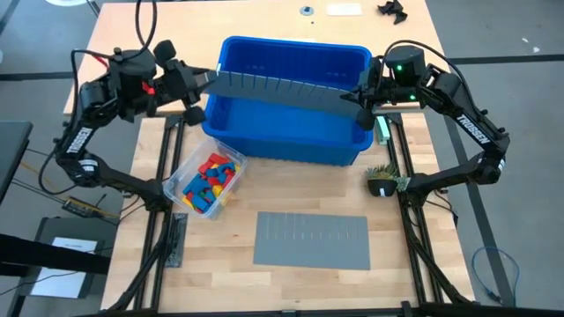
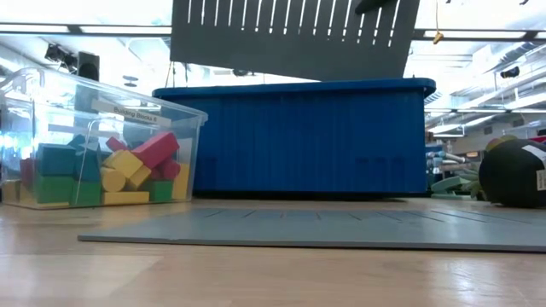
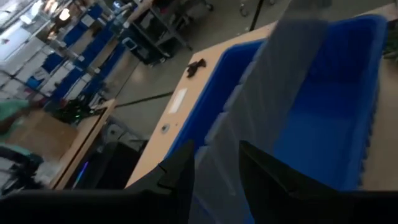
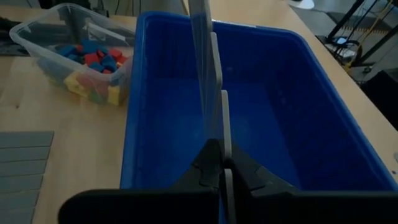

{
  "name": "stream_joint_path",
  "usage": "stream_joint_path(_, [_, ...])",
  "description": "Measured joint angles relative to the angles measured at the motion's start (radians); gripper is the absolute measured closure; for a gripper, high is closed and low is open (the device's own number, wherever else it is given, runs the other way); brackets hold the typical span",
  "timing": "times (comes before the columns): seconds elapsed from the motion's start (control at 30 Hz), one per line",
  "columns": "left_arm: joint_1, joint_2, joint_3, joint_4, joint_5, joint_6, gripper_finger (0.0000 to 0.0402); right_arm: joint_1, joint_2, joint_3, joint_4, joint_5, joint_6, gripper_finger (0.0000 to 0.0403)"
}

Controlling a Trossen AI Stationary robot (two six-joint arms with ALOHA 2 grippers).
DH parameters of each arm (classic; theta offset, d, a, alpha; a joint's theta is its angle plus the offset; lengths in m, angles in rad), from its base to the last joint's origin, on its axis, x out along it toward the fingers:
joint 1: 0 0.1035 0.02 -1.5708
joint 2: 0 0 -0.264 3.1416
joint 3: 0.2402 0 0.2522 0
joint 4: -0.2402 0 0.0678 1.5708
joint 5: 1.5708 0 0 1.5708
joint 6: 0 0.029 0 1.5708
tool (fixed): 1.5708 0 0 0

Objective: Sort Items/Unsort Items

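Left gripper (image 1: 204, 81) is part open at one end of a grey divider sheet (image 1: 273, 88) above the blue bin (image 1: 291, 132); right gripper (image 1: 361, 95), its arm marked TROSSEN, clamps the other. A second sheet (image 1: 310, 239) lies flat. Toy blocks (image 1: 211, 180) fill one clear tub (image 1: 176, 189) left of the bin.

Left arm: reaches in from the left side, wrist turned toward the middle.
Left gripper (image 1: 204, 81): jaws part open at the left end of a held sheet.
Right arm: reaches in from the right side, elbow out.
Right gripper (image 1: 359, 95): jaws pinched on the sheet's right end.
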Motion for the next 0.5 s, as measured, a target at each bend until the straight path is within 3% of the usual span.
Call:
stream_joint_path(0.23, [0.069, -0.064, 0.001, -0.018, 0.022, -0.020, 0.0270, 0.002, 0.000, 0.000, 0.001, -0.002, -0.015, 0.0403])
stream_joint_path(0.5, [0.227, -0.078, 0.000, -0.116, 0.271, -0.100, 0.0270, 0.002, 0.000, 0.000, 0.002, -0.003, -0.016, 0.0403])
